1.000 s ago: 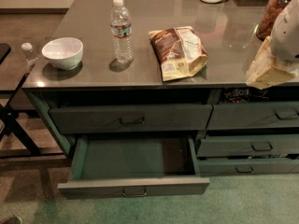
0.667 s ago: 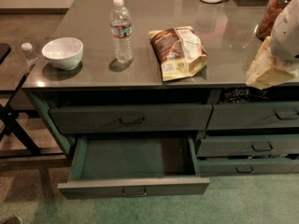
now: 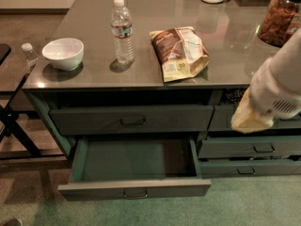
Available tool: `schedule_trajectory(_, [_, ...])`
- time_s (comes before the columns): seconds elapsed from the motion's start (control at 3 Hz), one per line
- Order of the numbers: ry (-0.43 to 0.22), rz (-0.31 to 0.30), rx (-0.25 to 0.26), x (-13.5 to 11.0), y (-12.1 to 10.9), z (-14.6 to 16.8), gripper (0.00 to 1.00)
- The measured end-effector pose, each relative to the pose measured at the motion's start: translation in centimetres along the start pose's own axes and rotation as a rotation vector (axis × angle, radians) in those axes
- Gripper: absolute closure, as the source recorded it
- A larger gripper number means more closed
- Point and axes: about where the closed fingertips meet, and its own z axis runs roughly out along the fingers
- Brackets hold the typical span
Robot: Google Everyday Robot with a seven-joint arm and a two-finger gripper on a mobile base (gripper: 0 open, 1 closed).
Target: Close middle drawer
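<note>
- While the drawer [image 3: 136, 158] stayed pulled well out from under the counter [image 3: 230, 51], just as it had been a second earlier, the gripper [image 3: 251, 120] had moved. It had been level with the counter's right front edge, and now it hung below that edge, in front of the narrow drawers [image 3: 256, 147].
- On the counter, the bowl [image 3: 62, 53], bottle [image 3: 122, 32] and bag [image 3: 181, 51] sat where they had been, so only the arm had moved.
- I read that drop as the start of the approach. No push had happened yet, since the drawer's greenish floor was fully in view and its front was no nearer the counter.
- The gripper was shut, but I could not tell whether it held anything; it showed only as a pale smear at the end of the white arm.
- From the gripper, the drawer lay lower and to the left, well apart, with nothing between them. It sat under the counter's left part, beneath a shut drawer of the same width.
- As I judged it, the gripper had to travel down and left to the drawer's front, near the handle [image 3: 135, 193], then press it squarely back toward the counter. An off-centre push on so wide a front might skew it.
</note>
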Motion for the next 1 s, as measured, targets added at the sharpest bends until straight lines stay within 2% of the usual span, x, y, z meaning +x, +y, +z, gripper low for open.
schedule_trajectory(0.33, [0.031,0.012,-0.121,0.7,2.8,7.2,1.00])
schedule_trajectory(1.0, [0.043,0.025,-0.156,1.5,3.8,8.7,1.00])
